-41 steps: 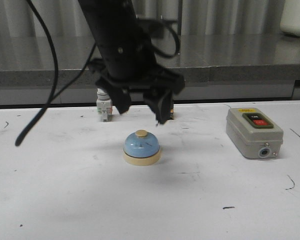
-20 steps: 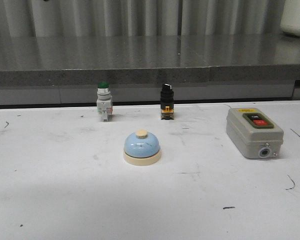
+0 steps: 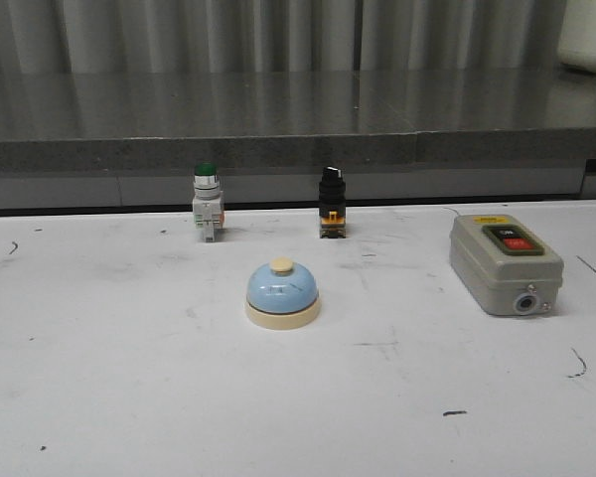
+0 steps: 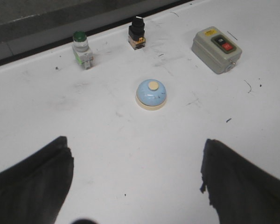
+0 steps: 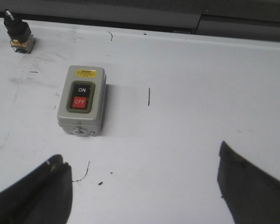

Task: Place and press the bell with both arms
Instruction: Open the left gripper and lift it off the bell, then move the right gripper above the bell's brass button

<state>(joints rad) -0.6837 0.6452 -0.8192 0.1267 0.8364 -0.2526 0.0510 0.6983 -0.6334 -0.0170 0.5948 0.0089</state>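
Front view, light-blue dome bell (image 3: 282, 295), cream base and button, upright on table (image 3: 129, 397), both grippers' jaws spread, empty

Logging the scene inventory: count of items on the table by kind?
Call bell: 1
Green-capped pushbutton switch: 1
Black-knob selector switch: 1
Grey ON/OFF switch box: 1
Total: 4
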